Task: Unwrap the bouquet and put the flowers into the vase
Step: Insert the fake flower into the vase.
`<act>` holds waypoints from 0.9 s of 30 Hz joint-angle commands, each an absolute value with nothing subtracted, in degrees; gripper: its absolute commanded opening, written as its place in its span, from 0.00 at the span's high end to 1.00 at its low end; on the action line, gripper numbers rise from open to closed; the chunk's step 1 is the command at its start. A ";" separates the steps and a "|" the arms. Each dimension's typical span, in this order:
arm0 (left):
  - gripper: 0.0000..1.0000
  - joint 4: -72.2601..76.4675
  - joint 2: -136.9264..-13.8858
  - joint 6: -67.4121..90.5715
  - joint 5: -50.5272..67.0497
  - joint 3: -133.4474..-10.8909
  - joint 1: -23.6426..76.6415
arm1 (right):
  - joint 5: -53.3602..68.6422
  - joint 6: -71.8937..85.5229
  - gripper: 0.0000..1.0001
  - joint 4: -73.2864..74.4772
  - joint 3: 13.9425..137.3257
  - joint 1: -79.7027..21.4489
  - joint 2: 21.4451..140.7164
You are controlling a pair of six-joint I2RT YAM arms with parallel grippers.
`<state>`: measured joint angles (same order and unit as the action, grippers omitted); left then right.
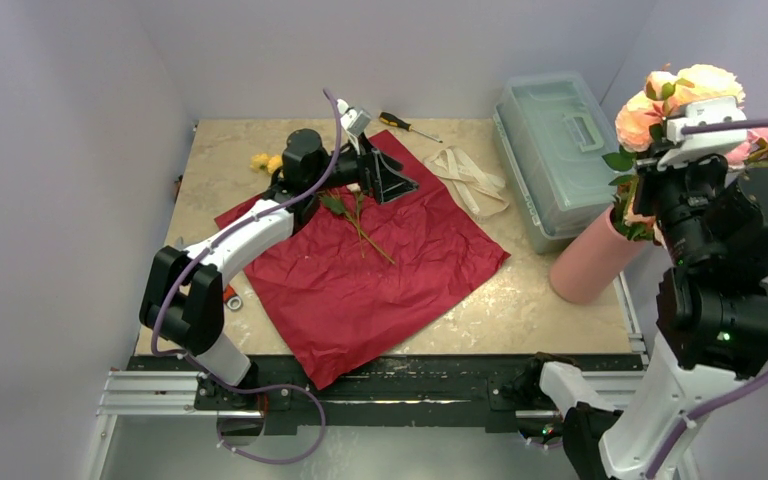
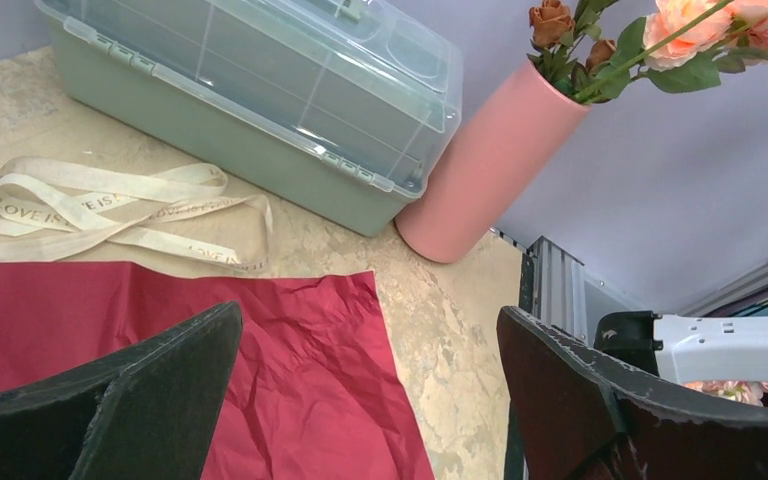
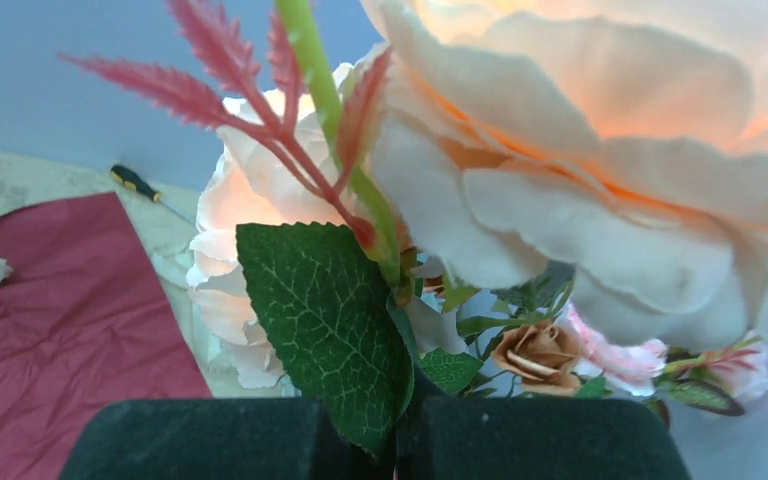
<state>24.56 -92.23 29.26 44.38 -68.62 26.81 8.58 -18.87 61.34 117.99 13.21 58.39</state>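
Your right gripper (image 3: 397,440) is clamping the flowers (image 1: 675,95), stems sitting in the vase (image 1: 588,265) on your right; your left gripper (image 2: 370,340) is hanging wide open, empty, over the red paper (image 1: 390,290).

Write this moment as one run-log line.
left end effector: open, over red paper | right end effector: shut on flowers, above vase | two stems lying on red paper
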 commanded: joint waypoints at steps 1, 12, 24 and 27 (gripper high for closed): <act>0.00 24.75 -91.45 28.06 43.52 -69.61 26.83 | 4.86 -15.25 1.00 56.43 112.95 13.40 59.05; 0.00 23.91 -93.29 28.71 42.86 -70.83 25.89 | -1.28 -12.67 1.00 52.48 101.05 13.44 58.65; 0.00 22.96 -95.61 29.41 42.02 -71.90 25.41 | -11.04 -15.42 1.00 51.41 92.74 13.45 59.32; 0.00 21.66 -96.38 29.57 41.13 -72.62 25.14 | -11.57 -13.60 1.00 51.03 90.95 13.44 59.90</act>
<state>21.65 -95.61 29.04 42.50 -69.63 25.87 -8.21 -14.94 52.16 92.75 13.19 59.29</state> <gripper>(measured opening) 0.996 0.031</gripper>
